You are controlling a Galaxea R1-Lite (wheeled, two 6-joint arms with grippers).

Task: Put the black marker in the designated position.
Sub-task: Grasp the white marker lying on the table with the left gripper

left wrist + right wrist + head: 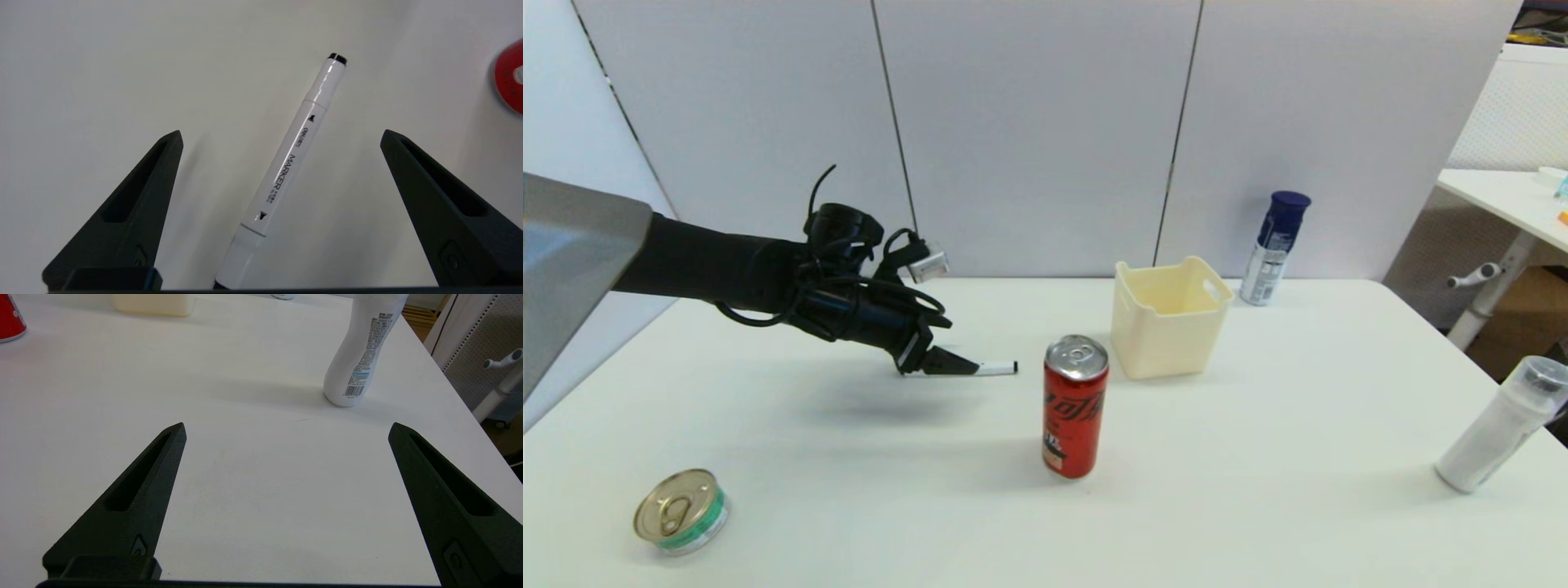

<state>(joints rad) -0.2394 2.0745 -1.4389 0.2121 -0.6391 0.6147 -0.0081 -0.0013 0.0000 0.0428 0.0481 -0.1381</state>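
**One marker between spread fingers**

One black marker [286,171] is seen lying on the white table [1258,490] at centre frame, left of one red can [1075,406]. The left gripper [281,136] is reached over it, fingers apart. The right gripper [287,428] is held wide open above bare tabletop.

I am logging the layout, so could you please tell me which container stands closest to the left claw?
The red soda can, upright just beyond the black marker under the left claw; the others stand farther off.
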